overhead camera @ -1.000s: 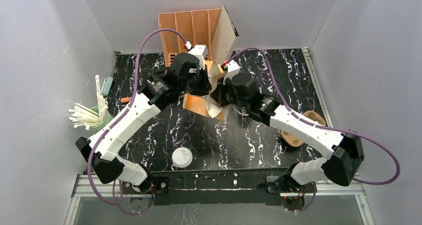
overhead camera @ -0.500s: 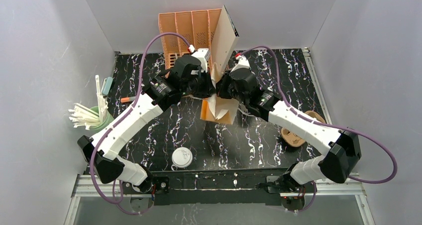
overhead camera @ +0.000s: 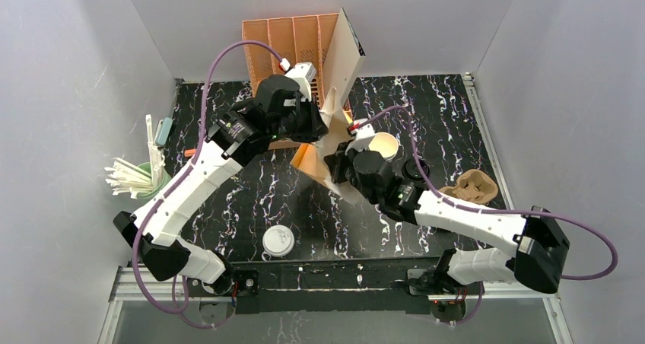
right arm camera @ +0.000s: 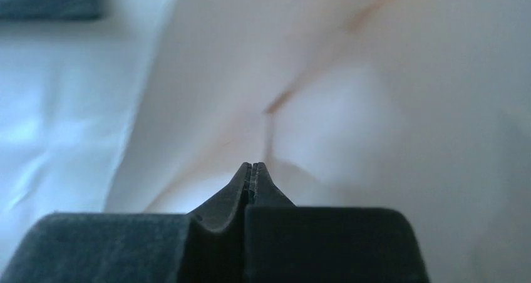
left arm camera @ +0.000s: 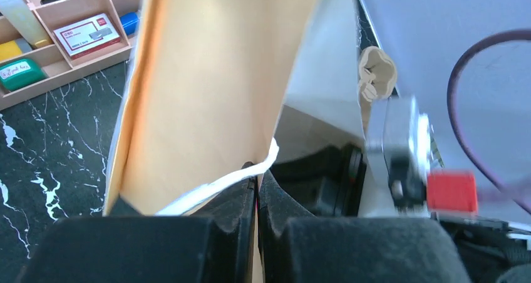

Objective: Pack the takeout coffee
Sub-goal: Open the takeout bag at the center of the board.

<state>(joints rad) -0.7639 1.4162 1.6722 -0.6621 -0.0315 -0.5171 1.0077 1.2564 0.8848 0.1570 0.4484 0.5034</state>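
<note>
The takeout coffee cup (overhead camera: 385,144), white with a cream inside, stands open right of centre. Its black lid (overhead camera: 415,167) lies beside it on the table. A brown paper bag (overhead camera: 306,160) with white sides hangs between the two grippers above the table's middle. My left gripper (overhead camera: 318,128) is shut on the bag's upper rim. In the left wrist view its jaws (left arm camera: 257,183) pinch the paper bag (left arm camera: 206,89) by a white strip. My right gripper (overhead camera: 335,165) is shut at the bag's lower side. In its wrist view the tips (right arm camera: 251,165) meet a crease of pale paper (right arm camera: 325,95).
A flat white lid (overhead camera: 278,241) lies near the front edge. A green cup of white straws (overhead camera: 144,178) stands at the left. An orange organizer (overhead camera: 285,43) and a leaning white board (overhead camera: 346,55) stand at the back. A brown pulp cup carrier (overhead camera: 471,186) sits at the right.
My right gripper has swung from beside the left one toward the near side, and the bag now tilts between them. The cup and black lid have come into view. The left gripper shifted slightly back.
</note>
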